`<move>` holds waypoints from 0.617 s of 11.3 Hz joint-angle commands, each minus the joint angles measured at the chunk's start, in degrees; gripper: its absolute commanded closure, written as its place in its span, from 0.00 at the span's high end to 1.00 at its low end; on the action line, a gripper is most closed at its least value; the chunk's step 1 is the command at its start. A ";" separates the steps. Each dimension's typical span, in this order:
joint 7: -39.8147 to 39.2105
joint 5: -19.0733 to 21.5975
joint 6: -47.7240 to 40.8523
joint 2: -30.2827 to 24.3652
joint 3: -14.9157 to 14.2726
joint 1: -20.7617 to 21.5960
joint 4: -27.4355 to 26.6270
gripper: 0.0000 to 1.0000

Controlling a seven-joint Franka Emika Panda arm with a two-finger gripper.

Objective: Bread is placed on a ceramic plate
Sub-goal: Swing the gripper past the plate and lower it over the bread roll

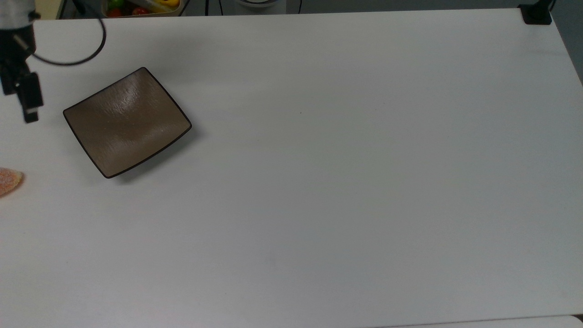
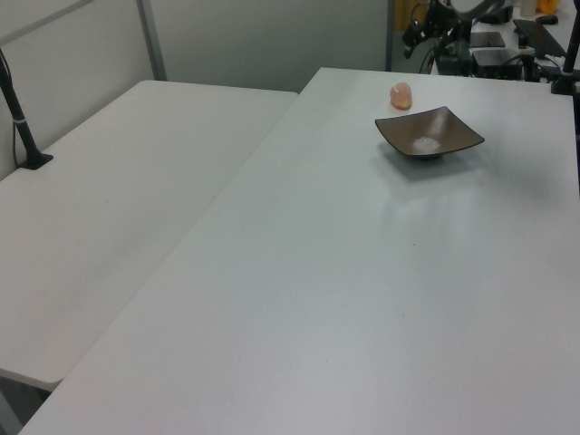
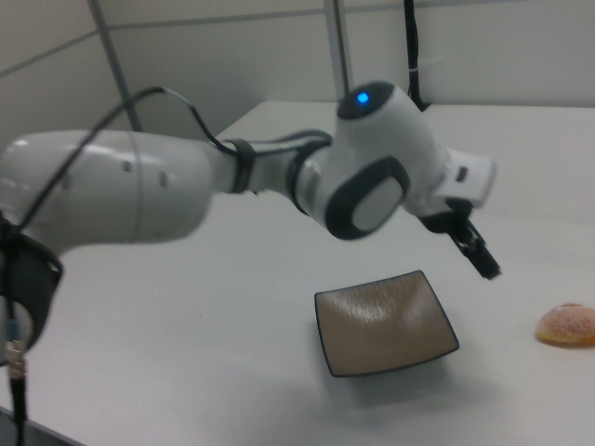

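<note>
White tabletop (image 1: 346, 182) holds our empty square glossy brown plate (image 1: 127, 122); the sugar-dusted orange-brown bread (image 1: 9, 181) lies untouched nearby. Our black gripper (image 1: 20, 93) hovers between; its fingers are spread open. Everything remains.

White rounded arm (image 3: 139, 190), blue light, black cable, black fingers (image 3: 476, 251)

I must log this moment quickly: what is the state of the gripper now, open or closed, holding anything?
Gripper: open; holds nothing. Bread lies on the table, plate bare.

Bread (image 3: 566, 324) beside plate (image 3: 385, 321), apart.
</note>
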 commanded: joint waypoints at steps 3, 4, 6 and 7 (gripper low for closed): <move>4.35 0.08 15.41 14.43 -2.09 -1.60 8.33 1.00; 4.27 0.08 18.49 16.45 -2.18 -1.86 8.86 1.00; 4.26 -0.10 20.98 23.29 -2.35 -1.95 15.51 1.00; 4.18 -0.18 21.07 24.80 -3.14 -1.95 16.93 1.00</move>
